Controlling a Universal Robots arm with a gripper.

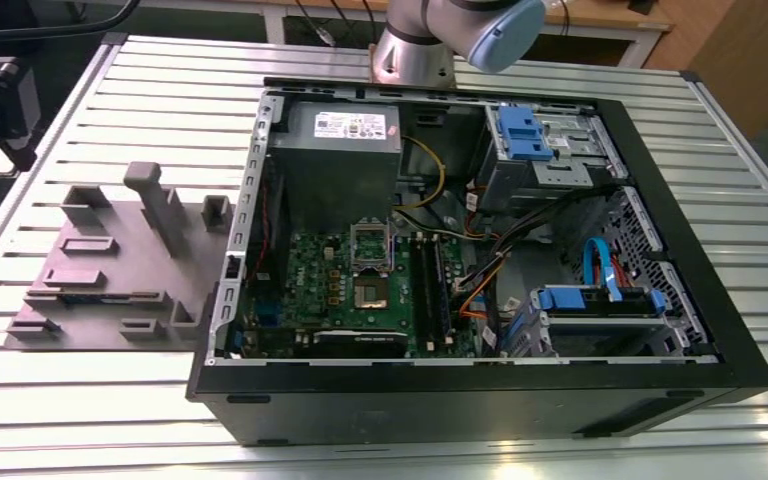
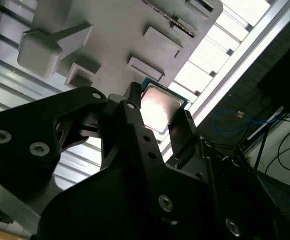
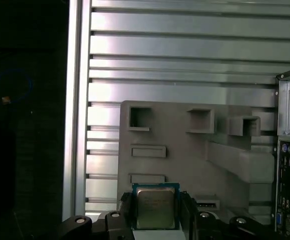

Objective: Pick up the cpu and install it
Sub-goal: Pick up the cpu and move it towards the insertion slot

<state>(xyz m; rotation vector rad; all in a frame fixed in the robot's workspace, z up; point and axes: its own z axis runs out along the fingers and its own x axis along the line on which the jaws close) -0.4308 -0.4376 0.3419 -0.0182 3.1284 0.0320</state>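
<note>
So the hand (image 3: 155,204) is pinching the cpu (image 3: 155,210) by two opposite edges, one dark finger (image 3: 126,209) on each side, with the silvery top facing the camera in both wrist views. Gripping the rim makes sense. It keeps the pads off the flat faces and the chip stays level, which is how it needs to sit for a socket. The jaws are closed only as far as the chip's width, so they aren't fully pressed together.

Beyond the chip is the grey fixture (image 3: 184,155) with its pockets and raised blocks. The cpu looks to hang clear of it rather than sit in any pocket, so the pick-up half looks done. The fixture rests on the slatted aluminium bench (image 3: 184,50), and a corner of the computer case's port panel (image 3: 289,175) shows just beside it.

In the exterior view the open computer case (image 1: 491,392) lies on its side right next to the fixture (image 1: 104,270), presumably so the carry is short. The motherboard (image 1: 317,290) faces up, and the socket (image 1: 373,292) sits mid-board with its metal frame apparently flipped open. Past that are the power supply (image 1: 337,150) and the arm's base (image 1: 418,45).
</note>
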